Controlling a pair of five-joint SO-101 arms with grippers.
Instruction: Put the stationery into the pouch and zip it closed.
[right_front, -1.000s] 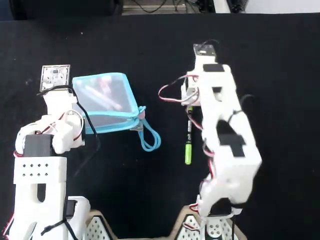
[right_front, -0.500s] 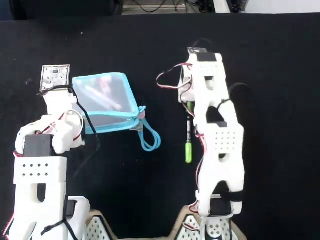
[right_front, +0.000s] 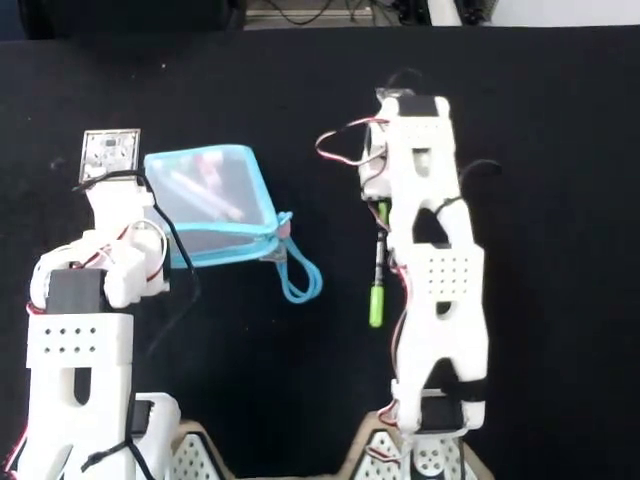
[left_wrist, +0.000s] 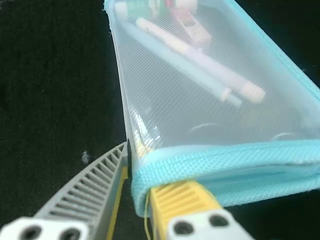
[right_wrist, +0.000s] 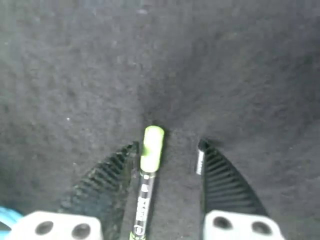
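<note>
A clear mesh pouch (right_front: 210, 200) with teal trim lies at the left, with pens and other stationery (left_wrist: 200, 60) inside it. My left gripper (left_wrist: 140, 175) is shut on the pouch's (left_wrist: 200, 110) near teal edge at its corner. A green-capped pen (right_front: 377, 285) lies on the black table right of the pouch. My right arm (right_front: 420, 200) hangs over its far end. In the right wrist view my right gripper (right_wrist: 167, 147) is open, low over the cloth. The pen's (right_wrist: 149, 165) green tip lies between the fingers, close to one of them.
A teal wrist loop (right_front: 298, 275) trails from the pouch's corner toward the pen. The black cloth (right_front: 560, 150) covers the whole table. Both arm bases stand at the near edge.
My right arm has swung from a slant to straight, shifting slightly left over the pen's far end. Pen, pouch and left arm stay where they were.
</note>
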